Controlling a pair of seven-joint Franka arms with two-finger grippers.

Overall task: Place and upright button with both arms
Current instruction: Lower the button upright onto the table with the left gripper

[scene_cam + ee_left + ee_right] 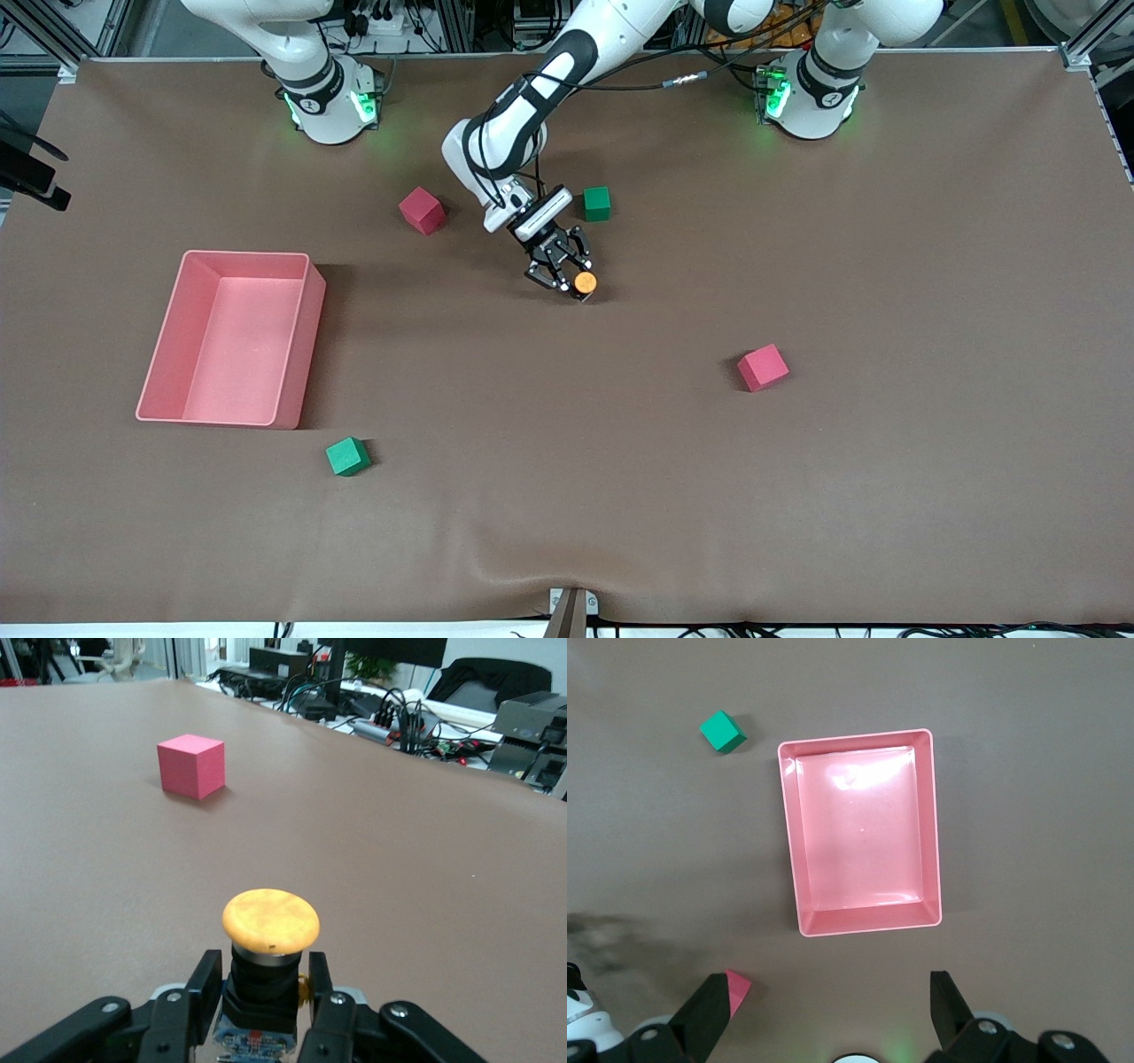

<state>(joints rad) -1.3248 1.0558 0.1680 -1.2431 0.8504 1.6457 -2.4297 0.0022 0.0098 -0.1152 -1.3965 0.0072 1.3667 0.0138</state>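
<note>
Nearest the front camera sits a small green foam cube point(347, 456) on the brown table point(620, 496). Farther up, the right claw point(833, 1010) hangs spread apart over the empty pink plastic tray point(232, 338), waiting. At mid-table, the left claw point(567, 275) is clamped on the orange-capped, black-bodied button point(585, 283), cap upward; setting it down and releasing it seem left.

No lettering, number or brand can be read anywhere here. The arm bases point(330, 102) carry small dark marks, and the button point(268, 943) has bluish specks, all too small to read.
</note>
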